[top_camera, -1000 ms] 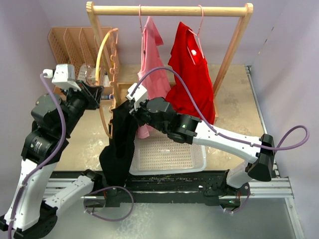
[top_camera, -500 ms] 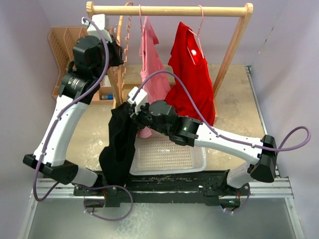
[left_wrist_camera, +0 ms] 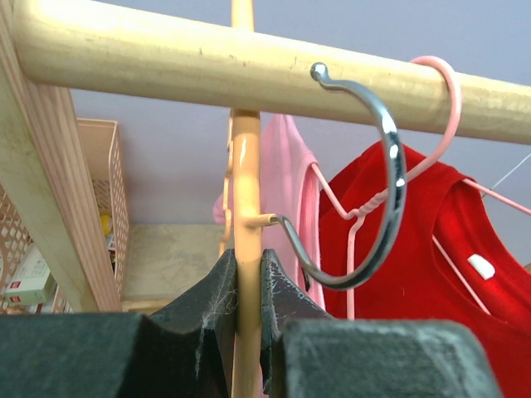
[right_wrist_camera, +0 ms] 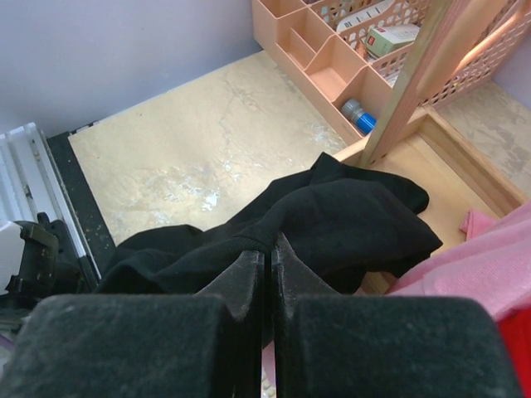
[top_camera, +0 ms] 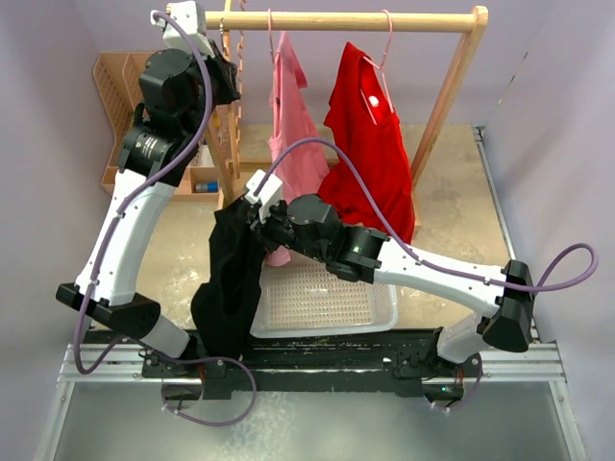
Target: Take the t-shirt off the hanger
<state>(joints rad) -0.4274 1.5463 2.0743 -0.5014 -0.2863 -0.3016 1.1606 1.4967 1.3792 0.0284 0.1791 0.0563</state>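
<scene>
Heads up: your left jaws are up at the wooden rail (left_wrist_camera: pixel 166 54), pinched tight on the neck of the orange hanger (left_wrist_camera: pixel 246 191); its metal hook (left_wrist_camera: pixel 390 182) sits right against the rail, can't tell if it's actually over it; your right jaws are pressed together on the black t-shirt (right_wrist_camera: pixel 348 220), which is off the hanger and droops well below the rail, just left of the pink shirt (top_camera: pixel 293 125) and red shirt (top_camera: pixel 370 144) hanging from that rail.
</scene>
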